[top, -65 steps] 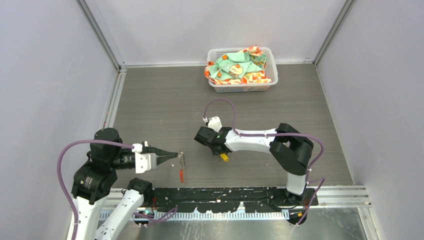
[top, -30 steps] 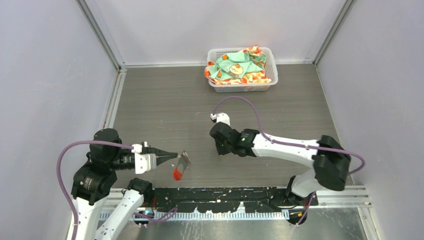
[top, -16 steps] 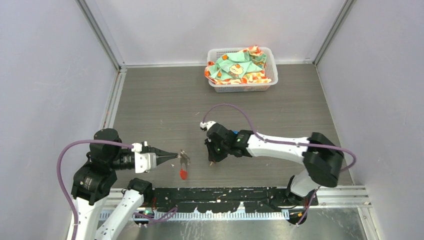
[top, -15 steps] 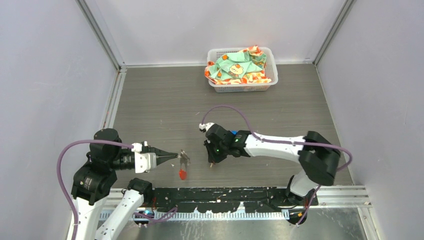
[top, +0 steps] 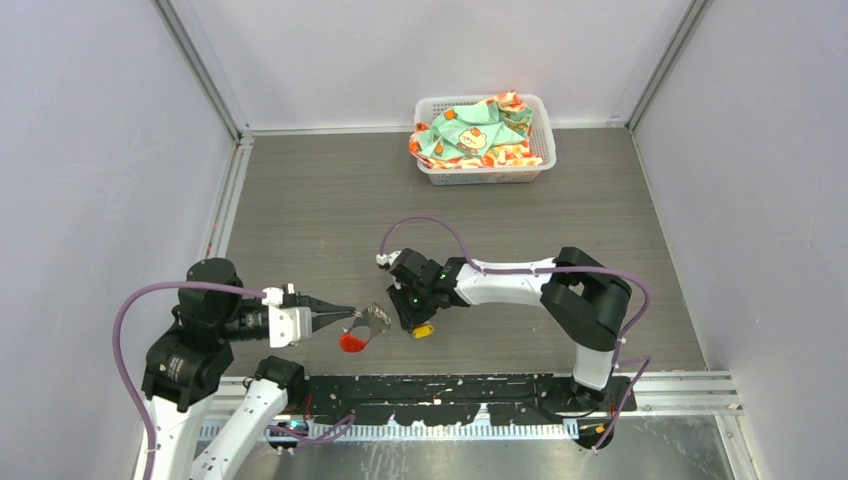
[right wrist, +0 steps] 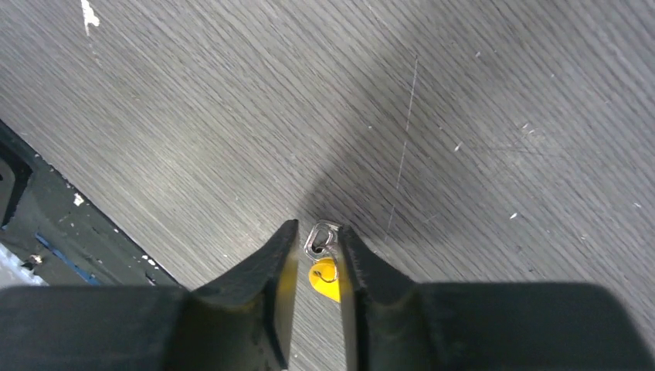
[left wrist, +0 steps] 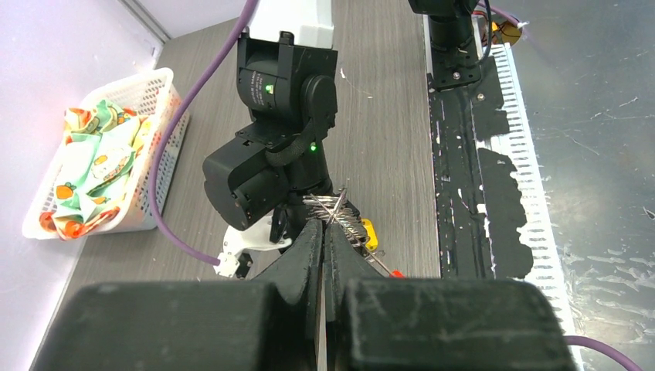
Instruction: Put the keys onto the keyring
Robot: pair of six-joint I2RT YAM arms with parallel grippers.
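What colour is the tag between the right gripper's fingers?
The tag is yellow, clearest in right wrist view.

The tabletop [top: 330, 200] is a matt grey wood-grain board, finely scratched, and the black strip [left wrist: 463, 147] along its near edge looks worn, with pale patches showing through. The keyring [left wrist: 334, 210] is thin bright metal with a glossy red plastic tag [top: 350, 343], and the yellow-tagged key [right wrist: 325, 277] pairs smooth plastic with a small shiny metal loop, while the fingers [right wrist: 259, 297] of the right claw [right wrist: 317, 229] are dull black plastic. The basket [top: 485, 177] is white latticed plastic holding soft printed cloth [top: 468, 135], and the right arm's shell [top: 510, 281] is smooth glossy white.
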